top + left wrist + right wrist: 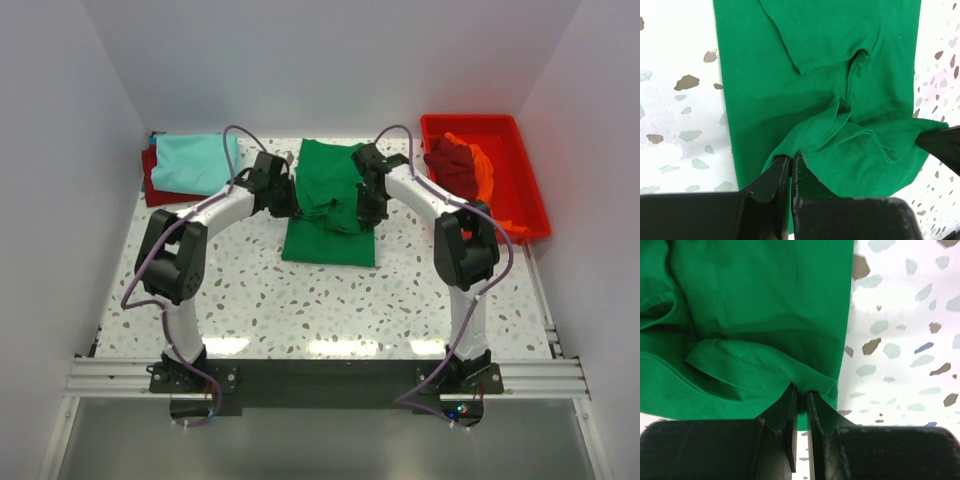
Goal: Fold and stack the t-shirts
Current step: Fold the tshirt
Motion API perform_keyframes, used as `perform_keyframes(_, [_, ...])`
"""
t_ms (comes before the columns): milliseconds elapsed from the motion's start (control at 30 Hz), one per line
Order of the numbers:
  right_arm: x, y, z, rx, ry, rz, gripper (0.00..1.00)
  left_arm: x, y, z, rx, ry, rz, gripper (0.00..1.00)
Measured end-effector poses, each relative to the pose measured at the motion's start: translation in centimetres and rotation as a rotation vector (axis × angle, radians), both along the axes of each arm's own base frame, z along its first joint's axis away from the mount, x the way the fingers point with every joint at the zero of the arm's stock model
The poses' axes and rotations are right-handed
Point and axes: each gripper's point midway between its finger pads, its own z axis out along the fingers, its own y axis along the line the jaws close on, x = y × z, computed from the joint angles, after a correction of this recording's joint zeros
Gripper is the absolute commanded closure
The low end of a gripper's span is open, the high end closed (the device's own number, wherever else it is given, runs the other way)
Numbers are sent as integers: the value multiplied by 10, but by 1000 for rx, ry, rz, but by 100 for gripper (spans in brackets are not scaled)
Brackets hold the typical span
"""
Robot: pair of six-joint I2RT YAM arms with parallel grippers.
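A bright green t-shirt (330, 205) lies partly folded on the middle of the table. My left gripper (287, 200) is shut on a bunched edge of the green t-shirt (840, 100), fingers pinching the cloth at its left side. My right gripper (365, 205) is shut on a hemmed edge of the same shirt (755, 315) at its right side. A light teal t-shirt (195, 162) lies folded on a dark red one (152, 185) at the back left. A dark red shirt (452, 165) and an orange shirt (482, 172) lie crumpled in the red tray.
The red plastic tray (520, 165) stands at the back right of the table. White walls close in the back and both sides. The speckled table (300, 300) runs bare toward the arm bases.
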Motion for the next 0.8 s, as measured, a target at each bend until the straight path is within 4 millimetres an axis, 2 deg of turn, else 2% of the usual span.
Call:
perform_keyframes(333, [32,-2,5,16,-40,-20,100,12,6,1,-9,-20,21,100])
perform_keyframes(567, [42,-4,-4,12,-30,-22,100,21,6,-19,-3,3,27,100])
perform_keyframes(600, [43,-4,-7,11,-26,-23,97,22,7,-22,-1,8,30,100])
perform_keyframes(633, [45,-4,-9,12,-22,-23,88,25,8,-24,1,10,32,79])
perform_keyframes(667, [46,-3,-11,15,-18,-22,68,28,8,-26,4,9,32,62])
perform_keyframes(733, [50,-1,-14,24,-11,-15,52,35,8,-26,7,2,35,30])
perform_keyframes(800, [56,0,-12,29,-21,-10,41,39,10,-23,12,-9,46,23])
